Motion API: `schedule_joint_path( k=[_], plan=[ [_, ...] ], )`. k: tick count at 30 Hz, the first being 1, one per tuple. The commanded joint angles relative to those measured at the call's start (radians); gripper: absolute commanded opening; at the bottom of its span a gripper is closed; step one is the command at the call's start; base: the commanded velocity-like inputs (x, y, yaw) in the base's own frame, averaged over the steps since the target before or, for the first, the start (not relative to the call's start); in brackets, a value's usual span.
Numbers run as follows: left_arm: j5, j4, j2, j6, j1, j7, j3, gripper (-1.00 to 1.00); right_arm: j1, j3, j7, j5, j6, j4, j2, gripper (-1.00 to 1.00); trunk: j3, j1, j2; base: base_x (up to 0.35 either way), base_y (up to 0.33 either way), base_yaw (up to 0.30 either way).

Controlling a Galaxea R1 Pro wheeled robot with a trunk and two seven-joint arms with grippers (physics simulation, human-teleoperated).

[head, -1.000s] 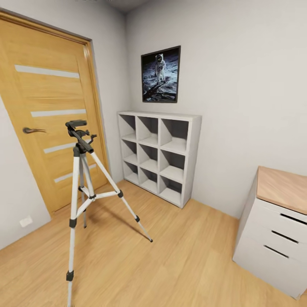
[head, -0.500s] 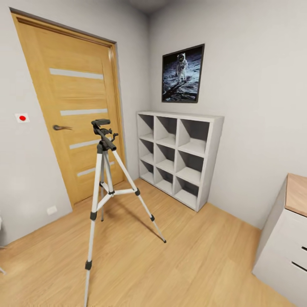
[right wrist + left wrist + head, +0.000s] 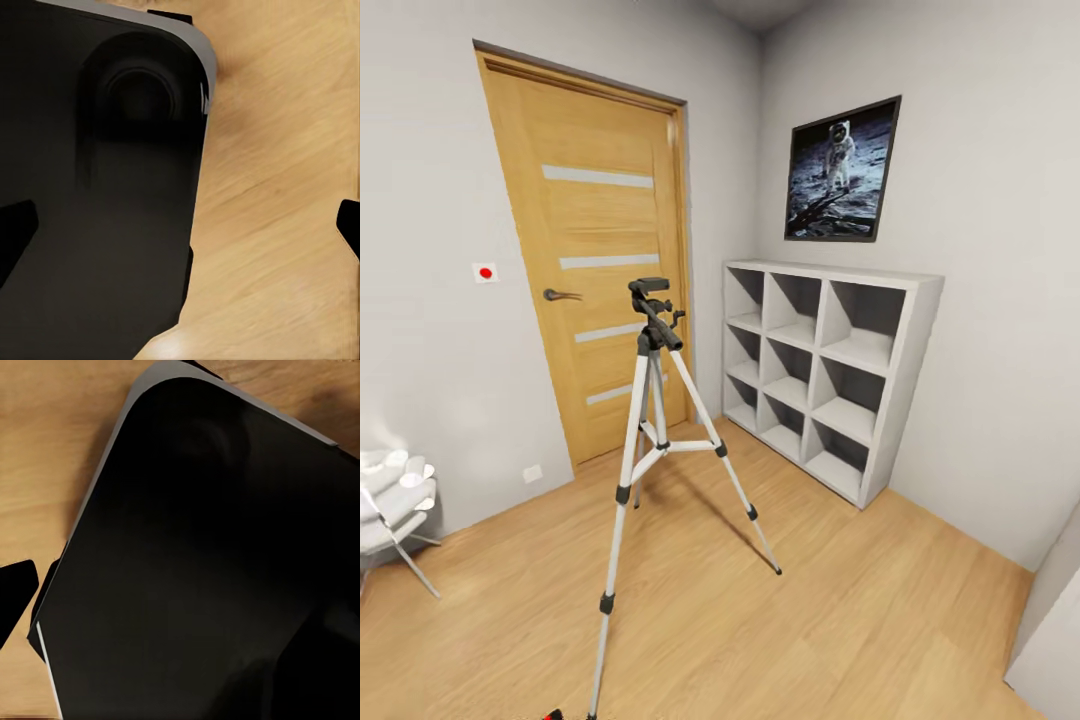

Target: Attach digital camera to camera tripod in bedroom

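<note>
The robot is in the bedroom, and the camera tripod point(image 3: 652, 440) stands on the wood floor point(image 3: 840, 620) with its black head bare, so nothing is attached yet; by my judgement the approach is nearly done and the fetching and mounting of the digital camera are all left. Behind the tripod is the wooden door point(image 3: 600, 280); to its right stands the grey cube shelf point(image 3: 830, 375) with the moon poster point(image 3: 842, 170) above. A white chair point(image 3: 390, 500) sits to the tripod's left. A small black and red thing lies on the floor in front of the tripod. Both wrist views look down at the robot's dark base over the floor; whether either pincer is open or closed I cannot tell.
</note>
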Motion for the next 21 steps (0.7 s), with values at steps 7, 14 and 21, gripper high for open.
schedule_joint_path(
  k=[7, 14, 21],
  plan=[
    [0.002, -0.001, 0.000, -0.001, 0.000, 0.001, 0.000, 1.00, 0.000, 0.003, -0.001, 0.008, -0.002, 0.000, 0.001, 1.00, -0.001, 0.000, 0.000, 0.000, 0.000, 0.271],
    [0.002, -0.001, 0.001, -0.001, 0.000, 0.001, 0.002, 1.00, 0.000, 0.004, -0.001, 0.009, -0.015, 0.000, 0.001, 1.00, -0.001, 0.000, 0.000, 0.000, 0.000, 0.271],
    [0.004, -0.001, 0.001, -0.001, 0.001, 0.001, 0.002, 1.00, 0.000, 0.005, 0.000, 0.010, -0.021, 0.000, 0.001, 1.00, -0.001, 0.000, 0.000, 0.000, 0.000, 0.271]
  ],
)
